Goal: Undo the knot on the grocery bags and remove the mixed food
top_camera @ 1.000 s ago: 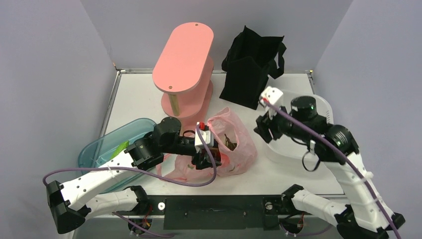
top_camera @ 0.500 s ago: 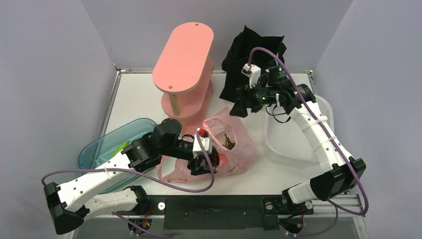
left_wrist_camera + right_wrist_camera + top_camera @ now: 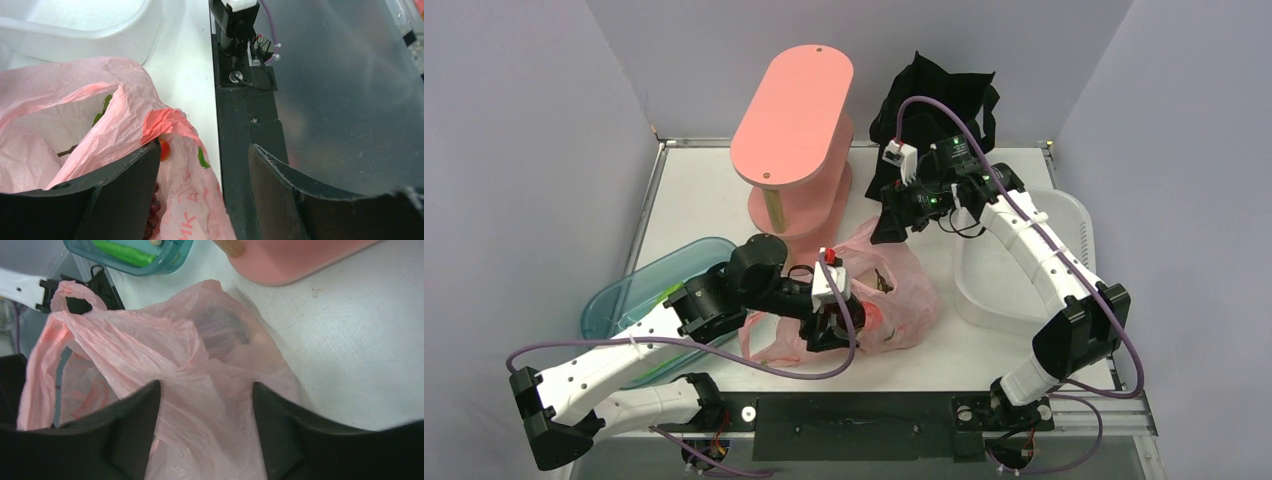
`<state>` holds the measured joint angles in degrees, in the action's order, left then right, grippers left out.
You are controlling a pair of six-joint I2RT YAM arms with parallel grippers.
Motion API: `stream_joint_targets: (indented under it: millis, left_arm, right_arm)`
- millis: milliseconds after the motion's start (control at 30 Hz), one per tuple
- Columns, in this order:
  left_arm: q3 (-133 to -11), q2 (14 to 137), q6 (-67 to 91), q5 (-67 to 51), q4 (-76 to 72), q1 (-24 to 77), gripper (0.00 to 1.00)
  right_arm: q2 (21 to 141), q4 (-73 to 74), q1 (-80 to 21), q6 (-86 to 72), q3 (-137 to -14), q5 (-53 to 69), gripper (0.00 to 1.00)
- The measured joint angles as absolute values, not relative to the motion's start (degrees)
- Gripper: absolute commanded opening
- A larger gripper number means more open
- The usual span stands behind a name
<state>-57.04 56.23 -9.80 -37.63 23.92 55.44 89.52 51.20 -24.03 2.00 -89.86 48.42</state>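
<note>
The pink plastic bag (image 3: 894, 290) lies near the table's middle, its mouth loose and open. My left gripper (image 3: 829, 322) is open at the bag's near-left side. In the left wrist view (image 3: 204, 147) one finger (image 3: 115, 190) sits inside the mouth, with the bag wall (image 3: 185, 200) between the jaws. Dark red grapes (image 3: 151, 212), a small red fruit (image 3: 164, 149) and a green leaf (image 3: 202, 159) show through. My right gripper (image 3: 892, 215) is open above the bag's far side (image 3: 200, 390), empty (image 3: 206, 385). The black tote (image 3: 934, 100) stands at the back.
A pink two-tier stand (image 3: 794, 110) rises left of the tote. A teal container (image 3: 624, 290) with a green cucumber (image 3: 125, 252) sits at the left. A white tub (image 3: 1069, 215) stands at the right. The dark front rail (image 3: 245, 115) runs beside the bag.
My right arm has swung from over the white tub toward the back, then left, to hover over the pink bag's far side. My left gripper has barely shifted at the bag.
</note>
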Motion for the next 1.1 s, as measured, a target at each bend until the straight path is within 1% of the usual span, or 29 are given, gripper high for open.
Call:
stream_joint_targets:
  millis: [33,100,133,167,400,433,467,500,533,567,600,633,833,1067,1100]
  left_arm:
    - [-57.65,56.51,-8.71,-37.36,23.81,55.44,0.63]
    - [-58.78,57.58,-6.17,-35.86,23.55,55.35,0.63]
    - [-58.96,58.06,-5.13,-35.24,23.31,55.33,0.63]
    - [-58.98,58.81,-3.22,-34.06,22.90,54.94,0.63]
    - [-57.43,62.37,10.35,-26.76,18.96,47.86,0.63]
    - [-57.41,62.72,11.77,-25.76,18.06,47.18,0.60]
    - [-57.41,62.98,12.60,-25.12,17.04,46.92,0.54]
    - [-57.41,63.29,13.15,-24.45,15.79,46.89,0.34]
    - [-57.41,63.53,13.39,-23.97,14.57,47.18,0.24]
    - [-57.43,63.70,12.99,-23.57,13.45,47.79,0.09]
    - [-57.43,63.79,12.43,-23.20,12.75,48.62,0.03]
    - [-57.43,63.81,10.33,-22.46,12.08,50.35,0.00]
    - [-55.86,61.47,-6.68,-22.35,10.55,65.36,0.00]
    - [-52.64,59.22,-30.96,-21.06,18.24,68.84,0.00]
    - [-51.88,58.74,-33.89,-19.51,19.07,69.84,0.06]
  right_arm:
    - [89.71,51.18,-24.03,2.33,-89.86,48.75,0.43]
    - [89.80,51.09,-23.99,2.98,-89.76,49.28,0.17]
    - [89.78,51.05,-23.94,3.31,-89.73,49.54,0.10]
    - [89.78,51.00,-23.83,3.57,-89.69,49.78,0.01]
    - [89.34,50.96,-22.41,3.88,-88.97,50.02,0.00]
    - [89.08,50.76,-22.24,3.86,-88.79,49.98,0.00]
    - [88.84,50.59,-22.11,3.86,-88.58,49.89,0.00]
    - [88.47,50.30,-22.02,3.84,-88.23,49.60,0.00]
    - [88.25,50.09,-22.04,3.84,-87.99,49.32,0.00]
    - [88.01,49.69,-22.04,3.84,-87.74,48.93,0.00]
    - [87.88,49.32,-22.02,3.77,-87.50,48.62,0.00]
    - [87.70,48.84,-21.82,3.64,-87.15,48.21,0.00]
    - [87.66,44.77,-19.70,1.04,-86.80,45.58,0.00]
    - [87.77,42.09,-18.00,-4.29,-86.80,45.80,0.00]
    - [87.74,42.04,-18.04,-4.99,-86.72,46.46,0.00]
